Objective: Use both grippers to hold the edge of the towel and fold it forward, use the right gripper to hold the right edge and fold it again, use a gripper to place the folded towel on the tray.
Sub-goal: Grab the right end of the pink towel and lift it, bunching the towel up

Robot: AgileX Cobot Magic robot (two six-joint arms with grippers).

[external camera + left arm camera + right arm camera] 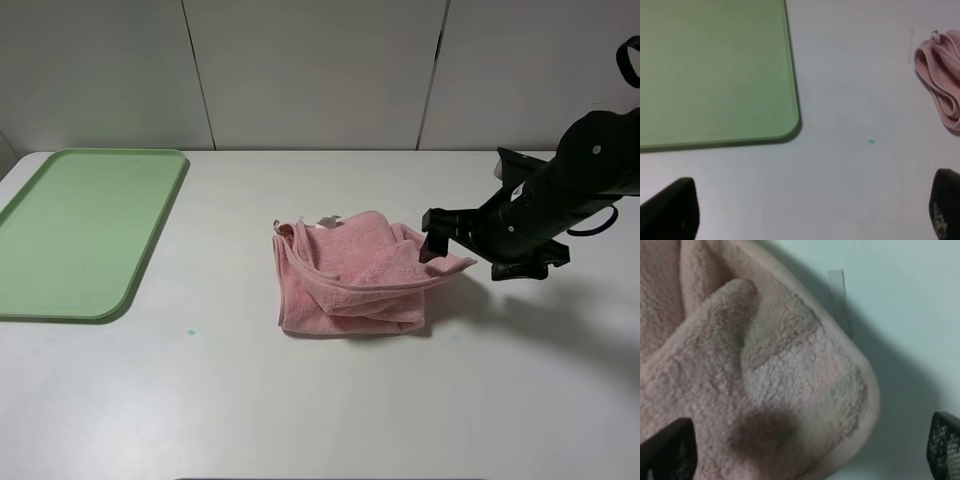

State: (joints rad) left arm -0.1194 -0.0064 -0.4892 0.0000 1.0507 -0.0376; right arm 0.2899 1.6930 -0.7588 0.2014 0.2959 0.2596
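Pink terry towel: we see a loosely layered, roughly square bundle near the middle of the white tabletop, with stitched hems curving along its top and left side. It is not on the tray.
Light green rectangular plastic tray: it sits at the far left of the table, well apart from the towel, with nothing on it. Its long side runs away from the camera.
Right black jawed gripper: it is low at the towel's right side, reaching in from the right. Its jaws are spread wide. In its wrist view the rounded right corner of the cloth lies between the two fingertips, unpinched.
Left black jawed gripper: it is out of the high view. Its wrist view shows the tips spread wide over bare table, holding nothing, with the tray's rounded corner and the towel's left hem both ahead of it.
Which way the towel lies: the cloth runs leftward from the right gripper, which straddles its right side.
Bundle's axis: slightly wider left to right than deep, so we judge that a pull from the right would carry cloth across toward the left.
Nearer arm: the right arm is at the towel. The left arm is the one closer to the tray.
Step we judge: closing on the right edge, either to fold it over or to lift the bundle. We cannot tell which from the layering.
What the move calls for: we judge the jaws should close on every layer at that corner, or the bundle may open.
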